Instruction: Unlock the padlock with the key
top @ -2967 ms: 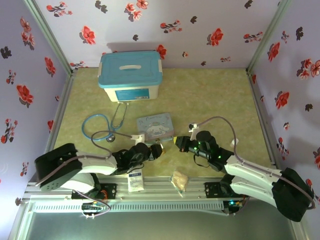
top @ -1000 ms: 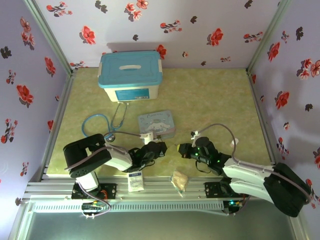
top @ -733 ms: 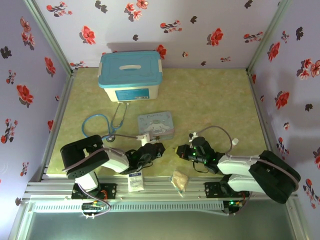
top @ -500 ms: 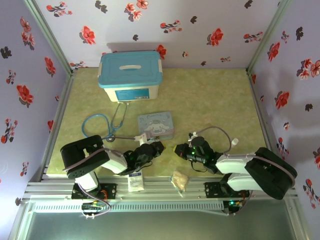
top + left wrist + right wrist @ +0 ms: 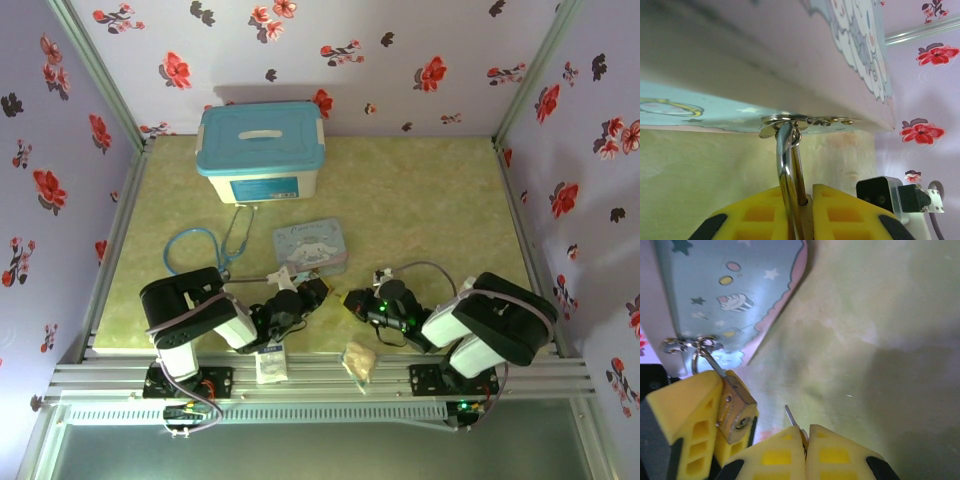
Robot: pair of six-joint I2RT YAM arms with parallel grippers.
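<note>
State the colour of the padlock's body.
Brass-gold; the padlock shows best in the right wrist view.

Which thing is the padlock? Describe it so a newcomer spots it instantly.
Find the pale blue cartoon tin mid-scene; a silver shackle hangs from its clasp. The padlock is the small brass block on that shackle, clamped in the left pincer. It is blockier and golder than the thin grey key opposite.

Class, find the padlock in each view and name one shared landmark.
Top external: padlock centre, at the left pincer tip, barely visible.
Left wrist: bottom centre, shackle between yellow pads.
Right wrist: lower left, brass body.
Shared landmark: the cartoon tin.
</note>
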